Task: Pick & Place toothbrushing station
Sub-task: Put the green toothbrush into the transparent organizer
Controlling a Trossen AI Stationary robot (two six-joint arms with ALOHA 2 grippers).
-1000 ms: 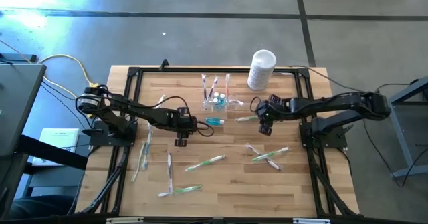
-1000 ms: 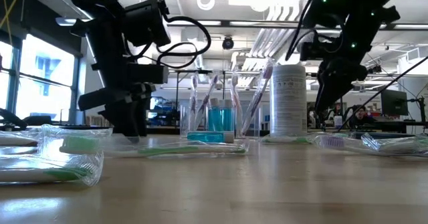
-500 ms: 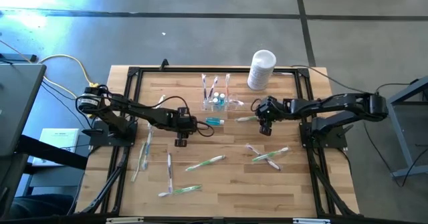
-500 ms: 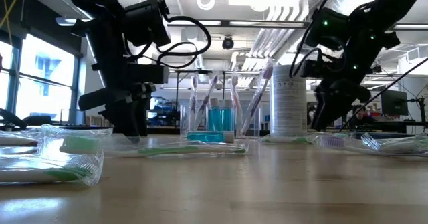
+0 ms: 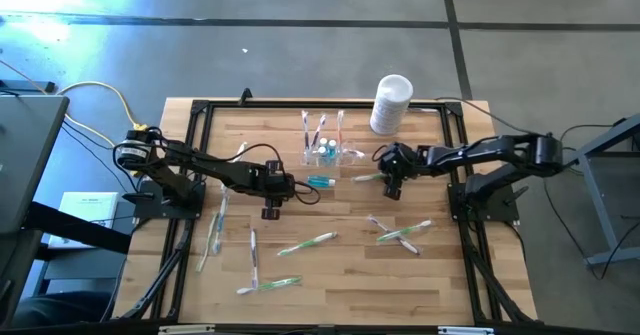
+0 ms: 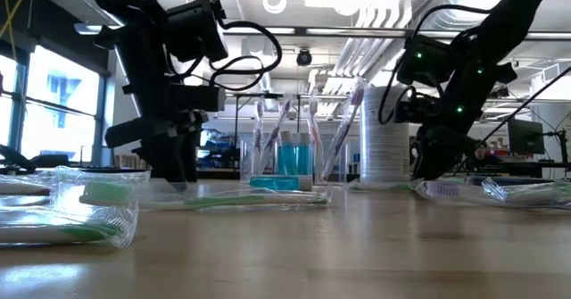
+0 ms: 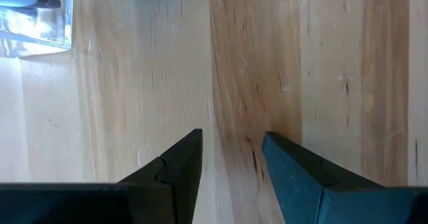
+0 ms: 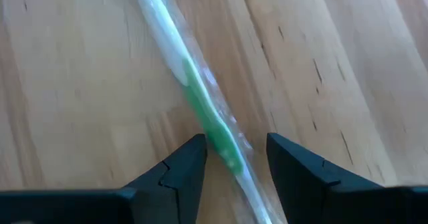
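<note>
Lowering: right hand [image 8: 234, 162] has dropped, open, astride a wrapped green toothbrush [image 8: 200, 110] | holder [image 5: 325, 147] sits unmoved at table [image 5: 440, 285] back | left hand [image 7: 231, 158] open, idle mid-table | grasp likely next

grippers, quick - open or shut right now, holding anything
Left gripper: open, holding nothing, over bare wood.
Right gripper: open, fingers on either side of a wrapped green toothbrush lying on the table, not closed on it.
</note>
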